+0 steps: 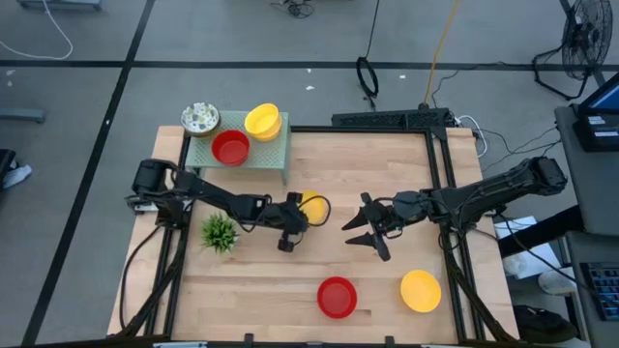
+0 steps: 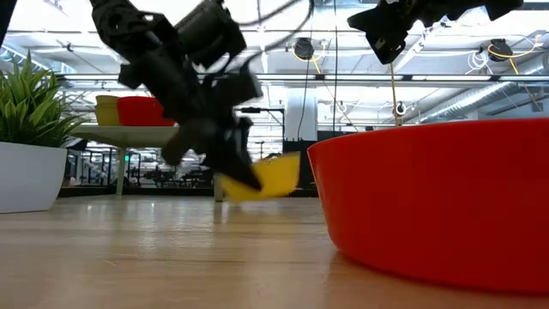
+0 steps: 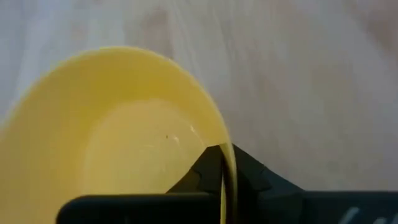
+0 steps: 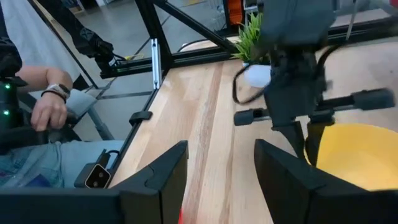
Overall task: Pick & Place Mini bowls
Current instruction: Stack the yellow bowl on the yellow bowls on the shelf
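Note:
My left gripper (image 1: 293, 220) is shut on a plain yellow mini bowl (image 1: 312, 206) near the table's middle; the low view shows that bowl (image 2: 268, 177) tilted. My right gripper (image 1: 366, 232) is open and holds nothing, a short way to the right of the bowl and raised above the table (image 2: 386, 39); its wrist view looks past its spread fingers (image 4: 217, 177) at the bowl (image 4: 357, 155). A red bowl (image 1: 337, 297) and another yellow bowl (image 1: 421, 290) rest on their bases near the table's near edge. My left gripper grips the yellow bowl by its rim (image 3: 227, 163), one finger (image 3: 202, 174) inside the bowl and one outside against the wall. The fingers come down on it from above, slanting from the table's left. The bowl sits tilted in the hold; whether its low edge touches the table I cannot tell.
A pale green mesh rack (image 1: 271, 155) at the far left carries a red bowl (image 1: 230, 147) and stacked yellow bowls (image 1: 263, 121); a speckled white bowl (image 1: 200, 118) sits at its corner. A small green plant (image 1: 220, 232) stands by the left arm. A person's hand (image 4: 50, 102) shows beyond the table.

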Action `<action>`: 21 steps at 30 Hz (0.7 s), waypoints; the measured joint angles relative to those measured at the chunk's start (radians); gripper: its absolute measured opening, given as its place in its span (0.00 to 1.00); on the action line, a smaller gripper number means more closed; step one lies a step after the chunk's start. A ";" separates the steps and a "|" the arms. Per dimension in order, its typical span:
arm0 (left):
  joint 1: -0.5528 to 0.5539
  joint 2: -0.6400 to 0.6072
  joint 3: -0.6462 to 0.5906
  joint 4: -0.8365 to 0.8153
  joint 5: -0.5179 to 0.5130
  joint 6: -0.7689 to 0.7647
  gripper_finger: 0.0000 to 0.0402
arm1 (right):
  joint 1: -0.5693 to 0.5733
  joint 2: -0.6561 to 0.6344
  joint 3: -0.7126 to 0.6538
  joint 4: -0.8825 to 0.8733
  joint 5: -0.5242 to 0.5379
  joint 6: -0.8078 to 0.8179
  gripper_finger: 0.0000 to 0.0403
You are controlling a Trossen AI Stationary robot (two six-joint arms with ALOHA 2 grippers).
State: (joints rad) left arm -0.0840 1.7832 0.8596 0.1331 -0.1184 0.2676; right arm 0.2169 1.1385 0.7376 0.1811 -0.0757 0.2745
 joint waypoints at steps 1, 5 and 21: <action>0.000 -0.017 0.003 0.005 0.004 -0.023 0.03 | 0.000 0.000 0.000 0.003 0.000 0.000 0.42; 0.000 -0.121 0.003 0.002 0.022 -0.061 0.04 | -0.001 0.000 0.000 0.002 0.001 -0.001 0.42; 0.203 -0.629 0.004 -0.062 -0.359 0.090 0.03 | -0.001 0.000 0.001 0.028 0.000 -0.025 0.42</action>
State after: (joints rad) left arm 0.1191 1.1540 0.8635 0.0710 -0.4778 0.3574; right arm 0.2161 1.1385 0.7383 0.2087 -0.0753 0.2500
